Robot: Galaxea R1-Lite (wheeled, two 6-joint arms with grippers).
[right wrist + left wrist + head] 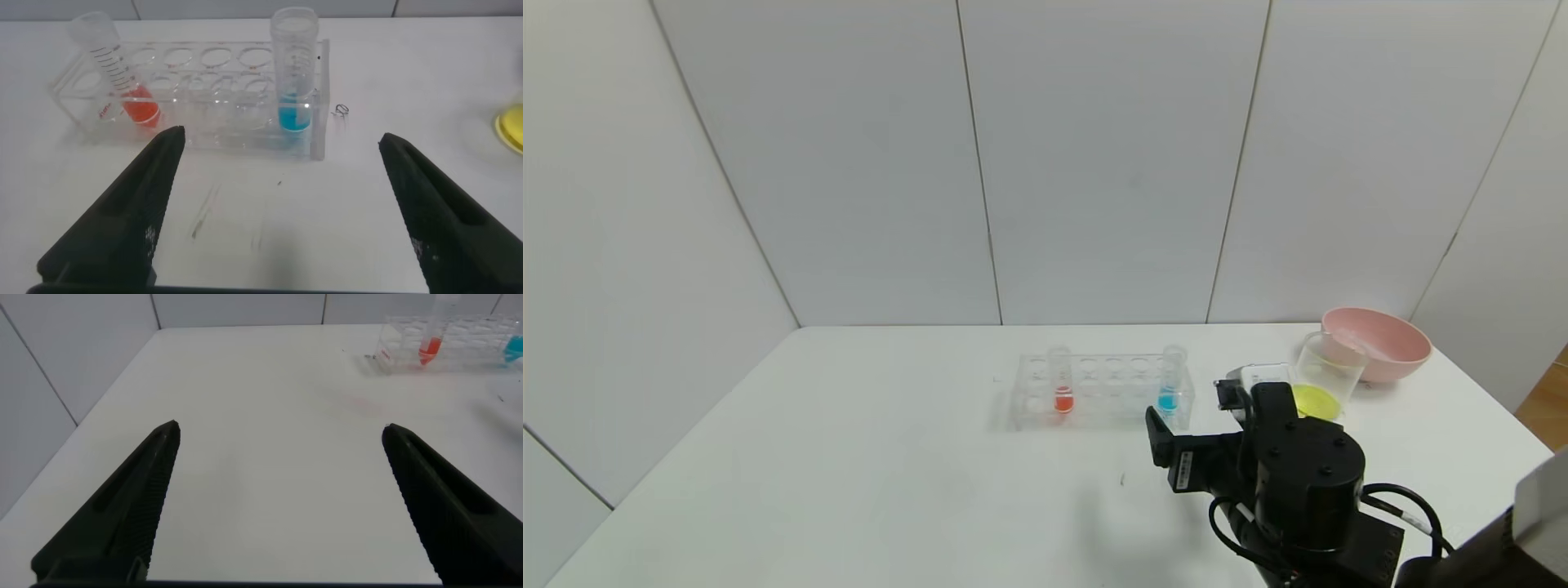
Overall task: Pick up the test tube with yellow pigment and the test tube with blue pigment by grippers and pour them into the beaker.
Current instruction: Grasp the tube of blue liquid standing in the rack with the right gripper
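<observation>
The test tube with blue pigment (1170,385) stands upright at the right end of a clear rack (1103,390); it also shows in the right wrist view (293,86). The beaker (1328,373) stands right of the rack with yellow liquid in its bottom. No test tube with yellow pigment is in view. My right gripper (1188,418) is open and empty, just in front of the rack's right end, facing the blue tube (279,137). My left gripper (279,427) is open and empty over bare table, far left of the rack.
A tube with orange-red liquid (1062,385) stands at the rack's left end. A pink bowl (1377,343) sits behind the beaker near the table's right edge. White walls close in the back and the sides.
</observation>
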